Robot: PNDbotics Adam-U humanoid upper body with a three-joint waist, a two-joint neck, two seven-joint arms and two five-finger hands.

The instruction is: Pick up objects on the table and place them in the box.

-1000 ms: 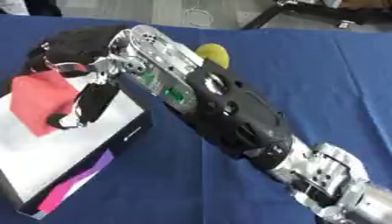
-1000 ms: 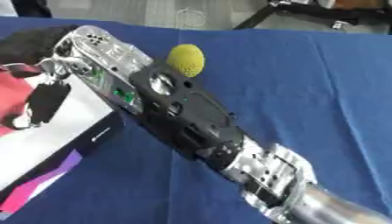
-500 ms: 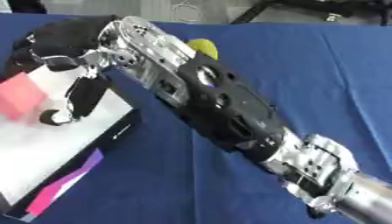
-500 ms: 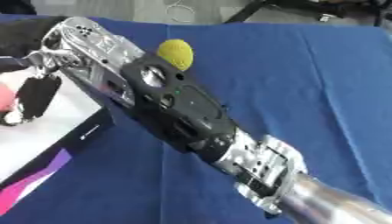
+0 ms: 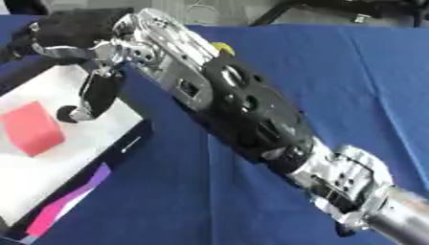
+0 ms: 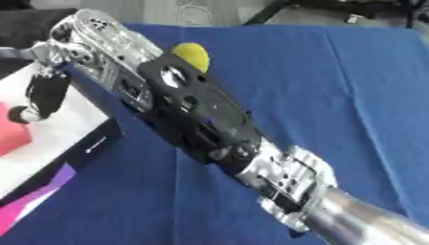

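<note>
Block (image 5: 32, 128) in box (image 5: 50, 177) at left; right hand (image 5: 88, 62) above box; ball (image 6: 192, 54) on table (image 6: 335, 91), behind the arm.

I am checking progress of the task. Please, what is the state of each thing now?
Red block: lying inside the box, released.
Box: open, holding the block.
Yellow ball: on the table, not picked yet.
Right robot hand: over the box, holding nothing.

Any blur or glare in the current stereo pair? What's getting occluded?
Left eye view: soft all over, bright glare on the silver wrist by the right hand; the arm hides most of the yellow ball. Right eye view: same softness, ball mostly clear, red block cut by the frame edge; white box floor looks washed out.
</note>
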